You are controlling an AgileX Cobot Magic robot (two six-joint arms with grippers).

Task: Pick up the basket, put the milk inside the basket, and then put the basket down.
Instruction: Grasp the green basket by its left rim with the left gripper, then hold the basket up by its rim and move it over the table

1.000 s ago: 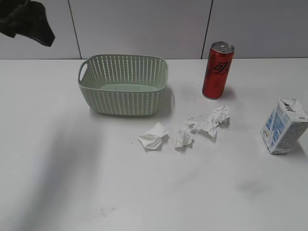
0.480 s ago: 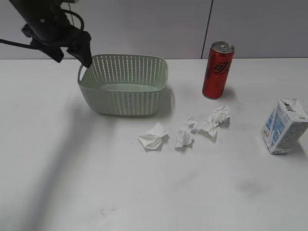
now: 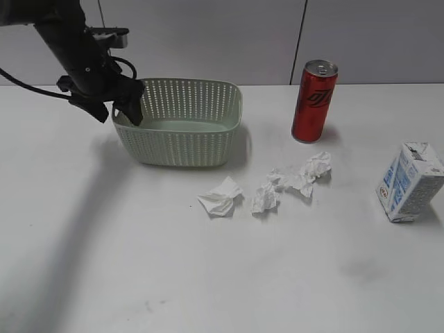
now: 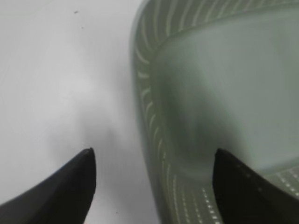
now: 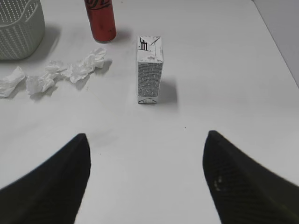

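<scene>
Left hand: the left hand (image 3: 123, 109) is at the basket's left end, its fingers spread wide, one outside the wall over the tabletop and one over the inside; nothing is grasped.
Right hand: the right hand (image 5: 145, 179) shows only in its wrist view, fingers spread wide apart, held above bare tabletop on the near side of the milk, grasping nothing.
Basket: the basket (image 3: 182, 122) stands upright on the white tabletop (image 3: 222, 277), far left; its pale green perforated walls surround a bare floor with nothing in it.
Milk: the milk (image 3: 408, 182) stands at the right edge of the tabletop, well apart from the basket, tilted a little in the exterior view.
Can: a red can (image 3: 313, 100) stands upright to the right of the basket, far side.
Tissues: crumpled white tissues (image 3: 267, 189) lie scattered in a row between the basket and the milk, nearer than the can.
In the way: the tissues and can lie between the milk and the basket.
</scene>
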